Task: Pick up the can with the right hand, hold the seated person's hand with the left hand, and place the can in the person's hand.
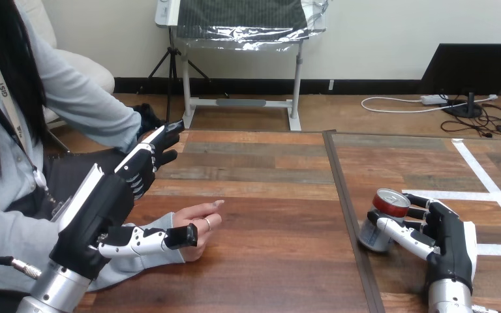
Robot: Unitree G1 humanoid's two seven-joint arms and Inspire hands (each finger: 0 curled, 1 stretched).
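Silver can [369, 237], red-topped, is clamped by the curled fingers and thumb of the right hand [451, 240] on the table [267, 195], seemingly for lifting. Left hand [114, 203] is spread, fingers straight, thumb at the wrist of the person's hand [199, 218]; it is held still.

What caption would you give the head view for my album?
Right hand grips the can; open left hand sits beside the person's hand.
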